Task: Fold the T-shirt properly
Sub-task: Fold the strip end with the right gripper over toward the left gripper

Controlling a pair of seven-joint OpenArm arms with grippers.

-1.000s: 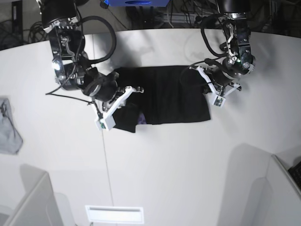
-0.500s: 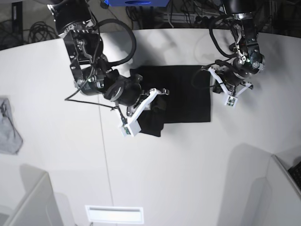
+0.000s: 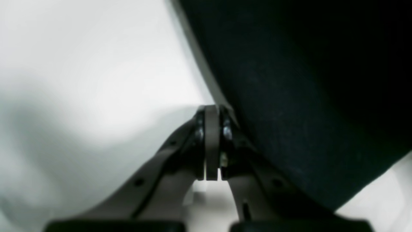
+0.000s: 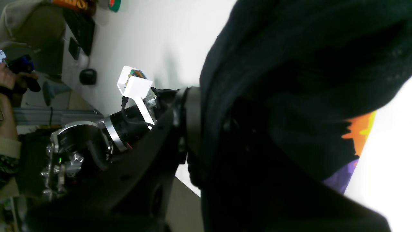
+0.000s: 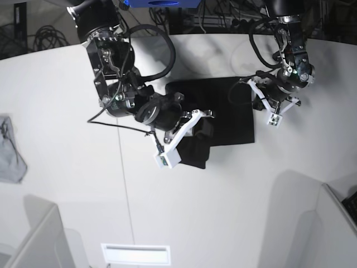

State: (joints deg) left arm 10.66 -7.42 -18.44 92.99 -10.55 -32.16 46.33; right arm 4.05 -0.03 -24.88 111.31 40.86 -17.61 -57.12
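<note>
Clearly the right gripper [image 5: 204, 118] is clamped on the big black cotton T-shirt [image 5: 231, 114], mid-fold, the left gripper [image 3: 212, 141] shut, empty; next, lay it flat.

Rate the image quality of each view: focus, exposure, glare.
Left wrist: soft and blurred throughout; the left gripper and T-shirt lack detail. Right wrist: T-shirt nearly pure black, table blown out white. Base: sharp, evenly lit, soft arm shadows on the table.
</note>
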